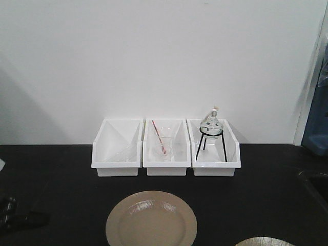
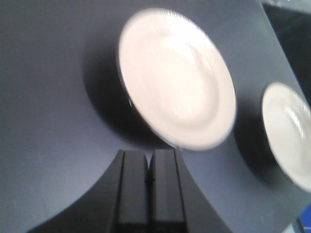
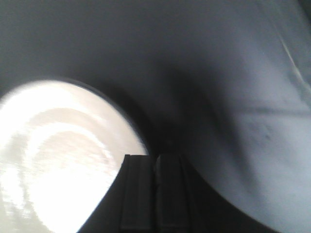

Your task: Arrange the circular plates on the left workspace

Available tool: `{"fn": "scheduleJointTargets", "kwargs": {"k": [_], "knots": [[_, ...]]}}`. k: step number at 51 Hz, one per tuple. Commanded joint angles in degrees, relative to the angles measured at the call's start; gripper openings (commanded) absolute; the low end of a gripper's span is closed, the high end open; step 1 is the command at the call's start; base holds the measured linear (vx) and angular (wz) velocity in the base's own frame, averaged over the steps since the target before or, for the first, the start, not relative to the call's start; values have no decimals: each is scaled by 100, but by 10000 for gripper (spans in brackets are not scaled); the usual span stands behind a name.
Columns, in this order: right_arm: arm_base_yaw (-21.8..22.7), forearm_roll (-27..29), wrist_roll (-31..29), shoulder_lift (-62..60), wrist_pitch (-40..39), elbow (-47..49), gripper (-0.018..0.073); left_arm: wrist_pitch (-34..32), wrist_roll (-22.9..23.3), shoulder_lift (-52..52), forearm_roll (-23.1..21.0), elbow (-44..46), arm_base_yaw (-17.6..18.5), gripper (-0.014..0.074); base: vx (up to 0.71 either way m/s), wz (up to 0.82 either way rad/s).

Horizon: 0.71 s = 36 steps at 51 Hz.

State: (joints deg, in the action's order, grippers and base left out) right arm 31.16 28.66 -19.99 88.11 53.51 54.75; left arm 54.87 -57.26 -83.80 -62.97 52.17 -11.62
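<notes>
One tan circular plate [image 1: 151,218] lies flat on the black countertop of the left workspace [image 1: 51,174], in front of the middle bin. The rim of a second plate [image 1: 264,241] shows at the bottom right edge. In the left wrist view my left gripper [image 2: 149,160] is shut with nothing in it, just short of the near rim of the first plate [image 2: 175,77]; the second plate [image 2: 289,131] lies to its right. My right gripper [image 3: 156,162] is shut and empty, beside the right rim of a plate [image 3: 58,150].
Three white bins stand in a row by the wall: the left bin [image 1: 117,148], the middle bin [image 1: 166,148] with a beaker and a red-white rod, and the right bin [image 1: 214,151] with a round flask on a black tripod. A recessed sink [image 1: 315,184] is at the far right.
</notes>
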Motion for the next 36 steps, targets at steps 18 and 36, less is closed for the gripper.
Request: {"fn": "scheduleJointTargets", "kwargs": {"k": [18,36], "knots": [[29,608,-957,603,267,246,34,-99,0,2108,-555,-1515,-2,-1,0,0],[390,1844,-1572,1140,1461,1077,-4,-243,-16,2547,-338,-1787,3,-1,0,0]]}}
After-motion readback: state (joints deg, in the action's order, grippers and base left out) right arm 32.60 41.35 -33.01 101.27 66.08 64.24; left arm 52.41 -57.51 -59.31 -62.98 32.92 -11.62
